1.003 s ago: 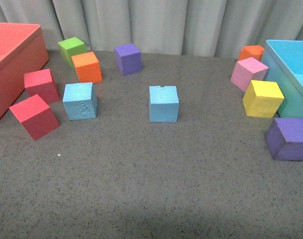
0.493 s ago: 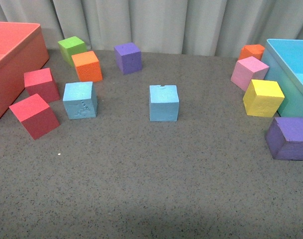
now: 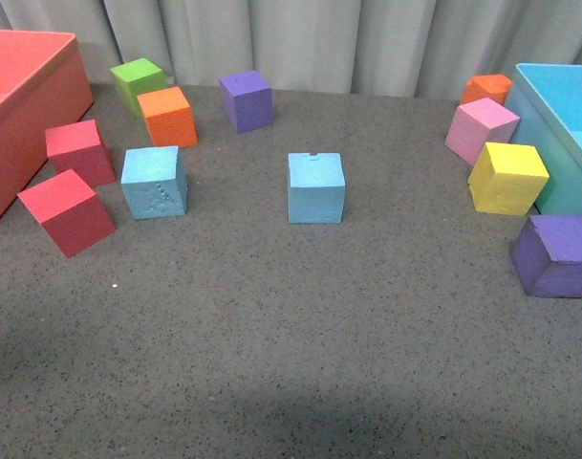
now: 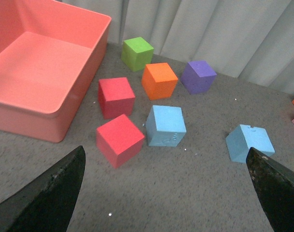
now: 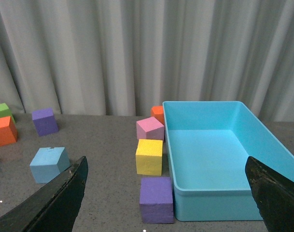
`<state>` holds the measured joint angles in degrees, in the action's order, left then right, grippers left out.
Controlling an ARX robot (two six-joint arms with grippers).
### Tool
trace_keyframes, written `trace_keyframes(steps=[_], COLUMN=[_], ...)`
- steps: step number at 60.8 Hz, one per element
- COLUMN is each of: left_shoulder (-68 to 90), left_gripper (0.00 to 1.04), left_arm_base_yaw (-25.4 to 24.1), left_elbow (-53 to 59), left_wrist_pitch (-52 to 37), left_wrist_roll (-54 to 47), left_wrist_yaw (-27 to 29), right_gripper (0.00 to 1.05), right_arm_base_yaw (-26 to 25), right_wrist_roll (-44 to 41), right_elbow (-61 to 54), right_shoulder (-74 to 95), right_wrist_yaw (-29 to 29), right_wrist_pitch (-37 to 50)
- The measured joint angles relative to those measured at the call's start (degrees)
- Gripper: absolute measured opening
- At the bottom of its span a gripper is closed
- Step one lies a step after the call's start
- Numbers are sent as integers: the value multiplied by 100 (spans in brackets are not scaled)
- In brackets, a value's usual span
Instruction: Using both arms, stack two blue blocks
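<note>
- Two blue blocks sit flat on the desk (image 3: 271, 363), well apart and not yet stacked. The marked blue block (image 3: 154, 182) is twd the left edge; the plain blue block (image 3: 315, 187) is abt mid-desk, nearer the far edge.
- The left hand (image 4: 164, 151) is shown w/ fingers spread wide and nothing held, raised over the left part of the desk. The right hand (image 5: 166, 162) is likewise apart and empty.
- The step is judged to be the first reach; no block has been gripped.
- The plain blue block stands alone w/ free desk all round, so it is prob. the easier pick. A straight descent, squared to two opposite faces, is advised.
- The marked blue block is crowded. One red cube (image 3: 66, 210) lies just beside it on the left-edge side; whether they touch cannot be told. Another red cube (image 3: 78, 151) and an orange cube (image 3: 167, 116) are near.
- A near-to-far pinch is judged cleaner there, as a left-to-right one could nudge the red cubes.
- The lower block should be kept flat and the upper one centred before release; foam may tip if set off-centre.
- Not in the way: green cube (image 3: 138, 84) and purple cube (image 3: 246, 99) at the far edge, red bin (image 3: 75, 105) at the far-left corner, and pink cube (image 3: 480, 130), yellow cube (image 3: 506, 177) and second purple cube (image 3: 555, 254) by the turquoise bin (image 3: 549, 96) at the right edge.
</note>
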<state>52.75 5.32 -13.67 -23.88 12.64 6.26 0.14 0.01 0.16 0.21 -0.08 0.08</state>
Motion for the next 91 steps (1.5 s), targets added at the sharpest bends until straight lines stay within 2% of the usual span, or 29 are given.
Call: trace_keyframes(steps=[9, 15, 22, 38, 76, 83, 91], left_shoulder=[2201, 3838, 4979, 6170, 7958, 8096, 8126], left_gripper=[98, 98, 98, 98, 98, 84, 62], left_arm_base_yaw=[168, 315, 455, 588, 490, 474, 483], left_elbow=[-1189, -2446, -3620, -5047, -7138, -7265, -7298], left_wrist_pitch=[-85, 535, 1123, 1753, 3425, 3609, 3668], left_wrist_roll=[-55, -46, -66, -101, -24, 17, 151], left_wrist_yaw=[-31, 17, 221, 328, 409, 400, 363], right_gripper=[95, 95, 95, 95, 95, 95, 95], right_arm_base_yaw=[0, 0, 0, 0, 0, 0, 0], right_wrist_roll=[0, 0, 0, 0, 0, -2, 0], right_elbow=[0, 0, 0, 0, 0, 0, 0], right_shoulder=[0, 0, 0, 0, 0, 0, 0], right_wrist_yaw=[0, 0, 0, 0, 0, 0, 0], right_wrist_pitch=[0, 0, 0, 0, 0, 0, 0])
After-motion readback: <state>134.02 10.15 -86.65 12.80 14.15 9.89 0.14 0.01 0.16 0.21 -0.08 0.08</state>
